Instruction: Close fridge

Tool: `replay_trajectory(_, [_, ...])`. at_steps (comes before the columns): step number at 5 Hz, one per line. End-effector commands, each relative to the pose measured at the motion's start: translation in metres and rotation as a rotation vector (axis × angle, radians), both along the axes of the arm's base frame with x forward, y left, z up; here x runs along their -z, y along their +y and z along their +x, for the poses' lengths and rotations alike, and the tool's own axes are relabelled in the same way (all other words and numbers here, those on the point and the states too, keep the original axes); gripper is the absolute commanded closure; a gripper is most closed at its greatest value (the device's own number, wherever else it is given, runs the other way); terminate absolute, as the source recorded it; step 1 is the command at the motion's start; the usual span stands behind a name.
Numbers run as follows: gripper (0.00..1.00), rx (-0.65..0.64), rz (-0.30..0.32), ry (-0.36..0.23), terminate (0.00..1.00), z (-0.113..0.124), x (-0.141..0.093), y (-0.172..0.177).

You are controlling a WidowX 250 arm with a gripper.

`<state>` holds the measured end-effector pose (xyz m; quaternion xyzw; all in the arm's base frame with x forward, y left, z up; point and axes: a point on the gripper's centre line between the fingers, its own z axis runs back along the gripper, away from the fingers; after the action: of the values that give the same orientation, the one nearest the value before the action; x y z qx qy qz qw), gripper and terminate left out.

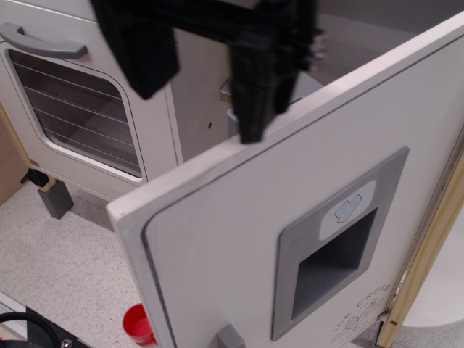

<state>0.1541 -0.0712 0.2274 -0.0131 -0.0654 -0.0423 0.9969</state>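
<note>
The white fridge door [239, 239] stands wide open, swung toward the camera, with its top edge running from lower left to upper right. It carries a grey recessed dispenser panel [337, 246] and the top of a grey handle [228, 338]. My black gripper [199, 116] hangs open and empty at the top of the view. Its right finger [257, 87] reaches down to the door's top edge, on the fridge-interior side. Its left finger [145, 58] is in front of the oven. The fridge interior is mostly hidden behind the gripper.
A white oven door [72, 116] with a wire-rack window and horizontal grey handle [43, 40] is at left. A red cup [138, 326] and a grey block [56, 197] sit on the speckled floor. A wooden frame post [428, 254] runs along the right.
</note>
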Motion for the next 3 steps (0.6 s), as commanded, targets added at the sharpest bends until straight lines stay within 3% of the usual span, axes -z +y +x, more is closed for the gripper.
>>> replay_trajectory(1, [0.00, -0.019, 0.032, -0.014, 0.00, 0.011, 0.010, -0.007])
replay_trajectory(3, [0.00, -0.069, 0.069, -0.025, 0.00, 0.026, 0.012, 0.013])
